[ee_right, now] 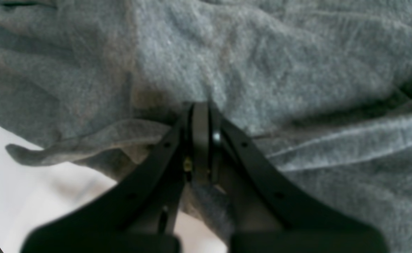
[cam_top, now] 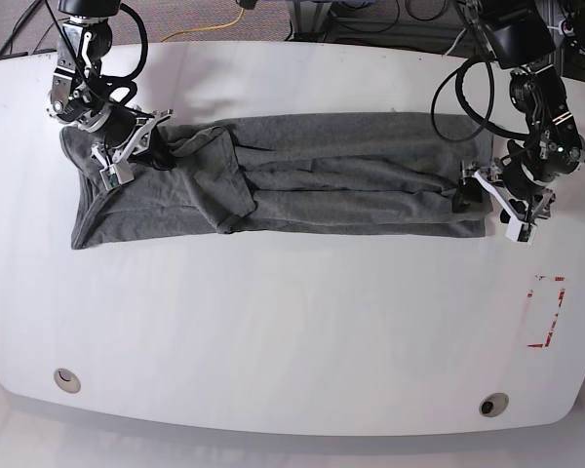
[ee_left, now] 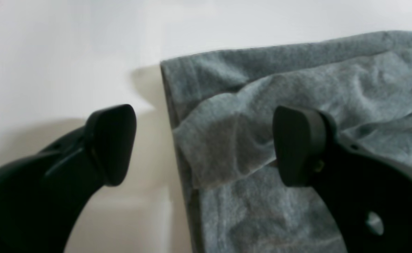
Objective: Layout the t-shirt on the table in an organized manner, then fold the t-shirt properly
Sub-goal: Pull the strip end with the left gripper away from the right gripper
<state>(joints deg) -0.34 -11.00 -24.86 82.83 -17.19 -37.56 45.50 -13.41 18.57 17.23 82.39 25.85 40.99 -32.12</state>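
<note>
**One end pinched, the other let go: t-shirt lies as a long band**

Left wrist view: the left end effector point(ee_left: 206, 146) is released, its two pads wide apart and holding nothing. One pad hangs over bare table point(ee_left: 69, 52); the other sits over the t-shirt point(ee_left: 279, 88). The shirt's straight edge runs between the pads, with a folded-over flap just beneath the gap.

Right wrist view: the right end effector point(ee_right: 201, 140) is clenched on the t-shirt point(ee_right: 262, 59), a bunch of grey knit drawn down between its closed pads. Cloth spreads ahead and to both sides of it; a strip of white table point(ee_right: 23, 189) shows below and to one side.

Base view: the t-shirt point(cam_top: 341, 175) lies across the far half of the table point(cam_top: 292, 331) as a long, creased band, with each end effector at one end: the right point(cam_top: 120, 156) and the left point(cam_top: 512, 203).

Risk, as I judge it: with only one end gripped, any pull by the right arm would drag the band across the glossy table and bunch it instead of stretching it. The left pads straddle the edge, so closing may catch only the top flap, and lifting that would unfold the layers.
</note>
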